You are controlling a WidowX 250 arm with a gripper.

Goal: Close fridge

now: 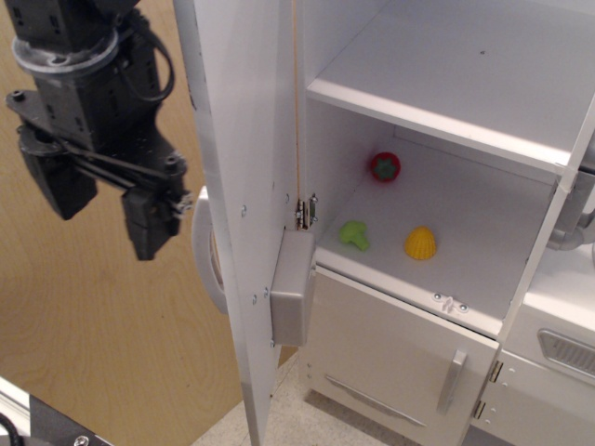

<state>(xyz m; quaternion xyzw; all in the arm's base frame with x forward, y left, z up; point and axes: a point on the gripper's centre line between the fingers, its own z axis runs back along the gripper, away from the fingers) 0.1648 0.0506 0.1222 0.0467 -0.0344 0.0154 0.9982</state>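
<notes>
The white toy fridge [465,121] stands open, its white shelves showing. Its large door [246,186] is swung out toward me, seen edge-on, with a grey box [291,288] on its inner face near the hinge. The door's outer face and dispenser panel are hidden, the handle partly so. My black gripper [102,200] hangs to the left of the door, on its outer side, fingers pointing down and spread apart with nothing between them. Its right finger [149,223] is a short way from the door.
On the lower shelf lie a red toy [385,166], a green toy [353,234] and a yellow toy [420,243]. Below is a smaller door with a short silver handle [453,379]. A white unit with a grey vent [567,353] stands at the right. A wooden panel [84,325] is behind the gripper.
</notes>
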